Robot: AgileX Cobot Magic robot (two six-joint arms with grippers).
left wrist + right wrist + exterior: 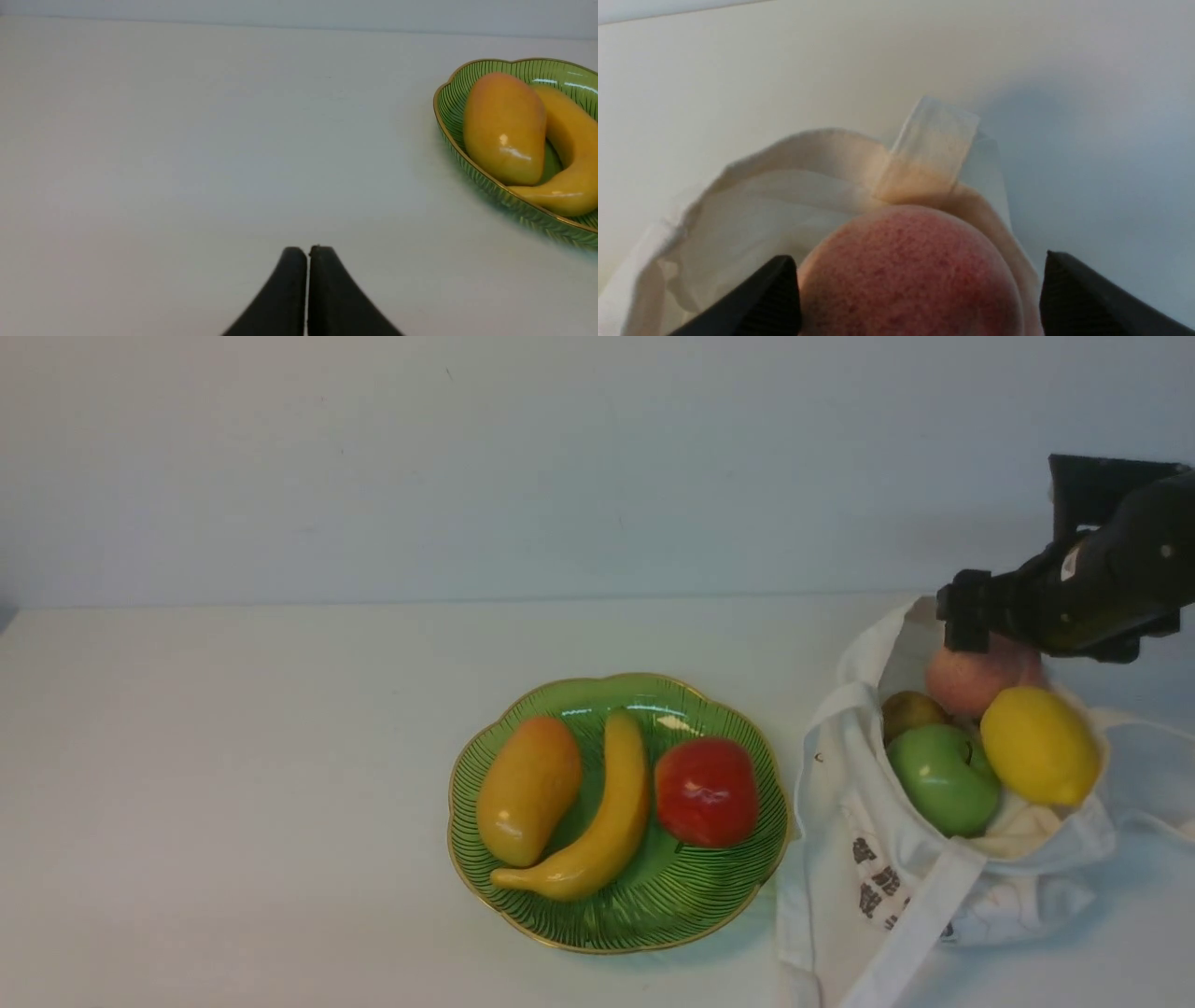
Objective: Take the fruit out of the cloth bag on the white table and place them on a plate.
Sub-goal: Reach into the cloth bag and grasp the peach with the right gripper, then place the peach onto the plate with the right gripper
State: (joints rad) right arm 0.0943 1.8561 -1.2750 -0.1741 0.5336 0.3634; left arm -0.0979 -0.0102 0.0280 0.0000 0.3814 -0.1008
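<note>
The cloth bag (pixel 840 784) lies open at the right of the white table (pixel 233 803). In it are a pink peach (pixel 980 681), a yellow lemon (pixel 1038 745), a green apple (pixel 943 779) and a small olive-brown fruit (pixel 910 711). My right gripper (pixel 962 616) is over the bag's far side. In the right wrist view it (pixel 917 256) is open, its fingers either side of the peach (pixel 910 280), one finger touching it, the other apart from it. The green plate (pixel 672 896) stands left of the bag. My left gripper (pixel 308 249) is shut and empty above bare table.
On the plate lie a mango (pixel 528 791), a banana (pixel 607 812) and a red apple (pixel 706 791). A bag strap (pixel 920 924) trails toward the front edge. The left wrist view shows the plate's rim (pixel 448 121) with the mango (pixel 504 128) beside it.
</note>
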